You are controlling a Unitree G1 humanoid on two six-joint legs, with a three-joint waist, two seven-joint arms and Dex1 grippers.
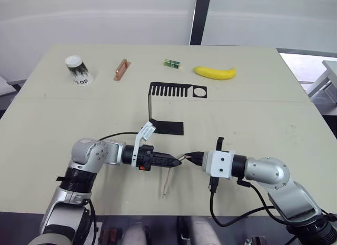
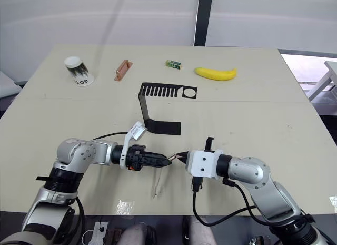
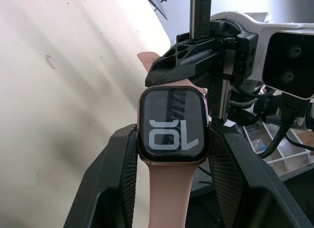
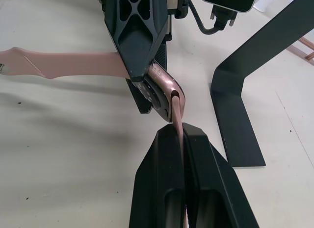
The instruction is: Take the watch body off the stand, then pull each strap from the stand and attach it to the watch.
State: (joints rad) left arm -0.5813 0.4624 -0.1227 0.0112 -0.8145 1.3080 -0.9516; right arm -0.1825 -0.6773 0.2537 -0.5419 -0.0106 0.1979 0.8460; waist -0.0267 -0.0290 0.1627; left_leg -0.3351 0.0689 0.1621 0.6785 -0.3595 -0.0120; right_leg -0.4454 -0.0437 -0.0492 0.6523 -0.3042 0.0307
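Left hand (image 1: 176, 162): we find it clamped on the watch body (image 3: 173, 124) by its edges, screen exposed, one strap (image 1: 166, 183) already fitted and trailing to the tabletop (image 1: 263, 113).
Right hand (image 1: 192, 156): pinched on the second strap (image 4: 172, 93), presenting its end at the case (seating unconfirmed).
Stand (image 1: 171, 105): emptied, well behind both hands.

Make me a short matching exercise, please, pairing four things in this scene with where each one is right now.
Things:
1. watch body
2. stand
3. banana
4. paper cup

Places:
A. far side of the table, robot's left
B. between the left gripper's fingers
C. middle of the table, nothing on it
D. far side, to the robot's right of the small green box

Pairs: 1-B, 2-C, 3-D, 4-A
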